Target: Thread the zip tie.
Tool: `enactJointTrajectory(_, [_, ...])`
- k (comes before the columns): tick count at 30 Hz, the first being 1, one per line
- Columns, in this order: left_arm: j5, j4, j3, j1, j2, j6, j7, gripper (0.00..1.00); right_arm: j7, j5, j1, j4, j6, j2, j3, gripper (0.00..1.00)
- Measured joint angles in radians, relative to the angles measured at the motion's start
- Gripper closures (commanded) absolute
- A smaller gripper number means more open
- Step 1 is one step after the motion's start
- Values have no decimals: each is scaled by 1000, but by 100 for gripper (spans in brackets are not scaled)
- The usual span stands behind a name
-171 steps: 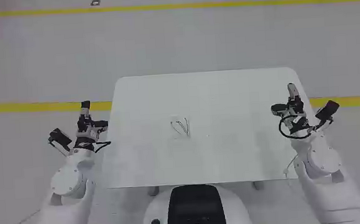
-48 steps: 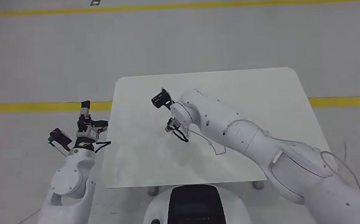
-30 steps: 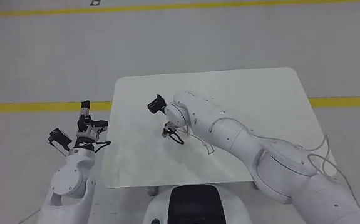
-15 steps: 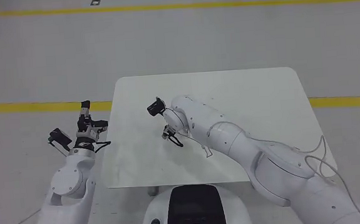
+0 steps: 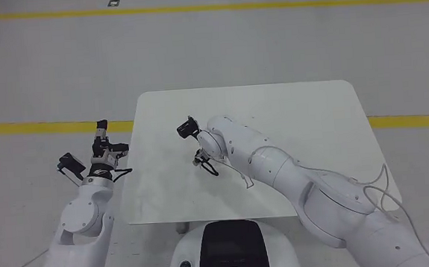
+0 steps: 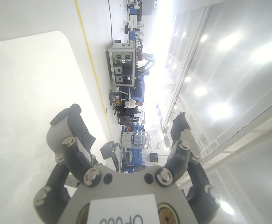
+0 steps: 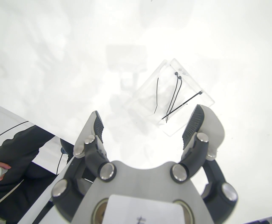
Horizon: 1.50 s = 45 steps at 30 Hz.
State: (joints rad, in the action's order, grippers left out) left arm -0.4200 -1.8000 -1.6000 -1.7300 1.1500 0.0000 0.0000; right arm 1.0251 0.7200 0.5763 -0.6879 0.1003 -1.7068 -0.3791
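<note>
Zip ties [image 7: 174, 97] lie in the tray [image 7: 142, 99] on the table [image 7: 212, 42] — right claw [image 7: 147, 111] overhead.

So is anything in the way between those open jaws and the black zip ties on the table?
Nothing visible. The right gripper, jaws open, hangs just above the zip ties, which lie on a clear tray with only open air between.

The right arm [image 5: 277, 166] is stretched forward and across toward the robot's left, and the right gripper [image 7: 147, 111] is pointed downward with its fingers spread wide apart. The left arm [image 5: 82, 217] is kept bent at the robot's left side, and the left gripper [image 6: 127, 112] is aimed forward with its fingers likewise parted.
</note>
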Motion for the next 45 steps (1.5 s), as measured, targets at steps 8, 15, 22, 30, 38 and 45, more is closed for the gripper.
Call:
enactJointTrajectory(8, [0, 0, 0, 0, 0, 0, 0, 0, -39, 5, 13, -12, 19, 8, -30, 0])
enactJointTrajectory(15, [0, 0, 0, 0, 0, 0, 0, 0, -35, 32, 24, -49, 58, 22, -68, 61])
enactJointTrajectory(22, [0, 0, 0, 0, 0, 0, 0, 0, -6, 72, 40, -78, 78, 36, -92, 100])
enactJointTrajectory(30, [0, 0, 0, 0, 0, 0, 0, 0, 17, 113, 62, -96, 80, 44, -108, 100])
enactJointTrajectory(38, [0, 0, 0, 0, 0, 0, 0, 0, 17, 133, 61, -41, 67, 29, -110, 100])
enactJointTrajectory(45, [0, 0, 0, 0, 0, 0, 0, 0, -1, 141, 53, 32, 46, -2, -97, 100])
